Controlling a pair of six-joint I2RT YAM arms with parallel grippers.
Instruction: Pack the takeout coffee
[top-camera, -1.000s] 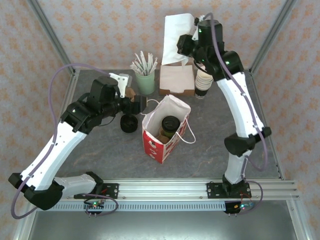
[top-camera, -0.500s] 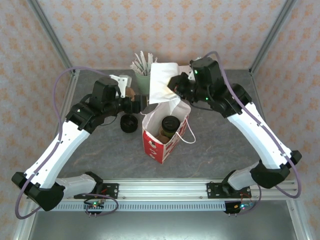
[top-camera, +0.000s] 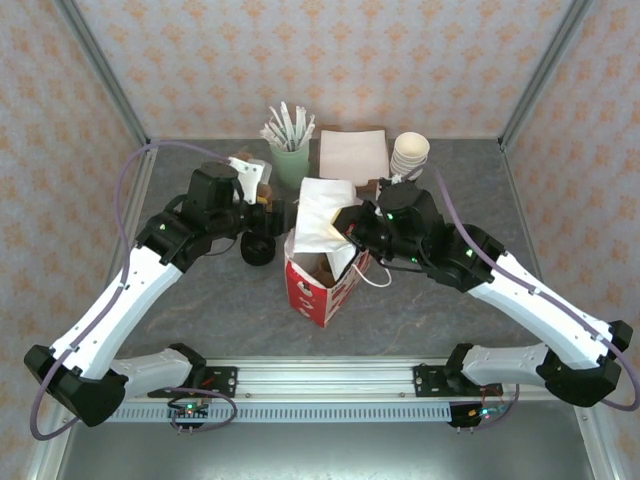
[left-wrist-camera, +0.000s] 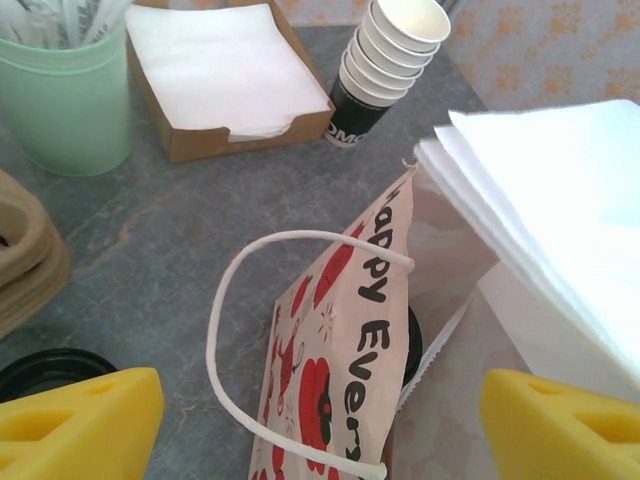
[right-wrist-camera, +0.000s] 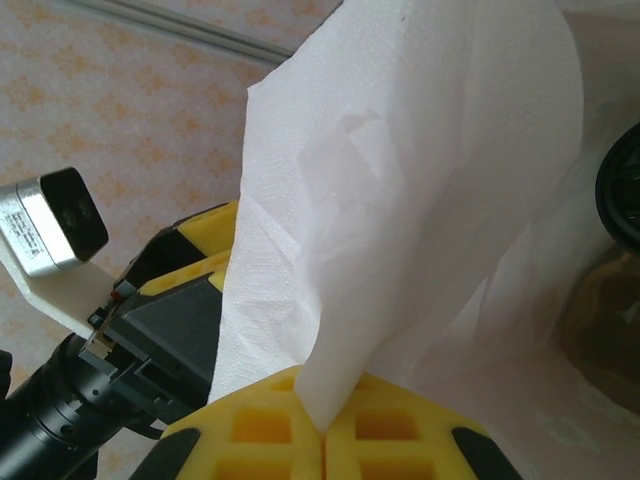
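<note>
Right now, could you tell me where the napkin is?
In the top view the napkin hangs mid-table from the right gripper, its lower end at the mouth of the bag.

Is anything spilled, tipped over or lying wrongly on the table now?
Nothing is spilled or tipped. The bag stands upright with its mouth open, and the cup stack is upright. Only the white napkin, pinched in the right claw, hangs at the bag's mouth, mostly outside.
</note>
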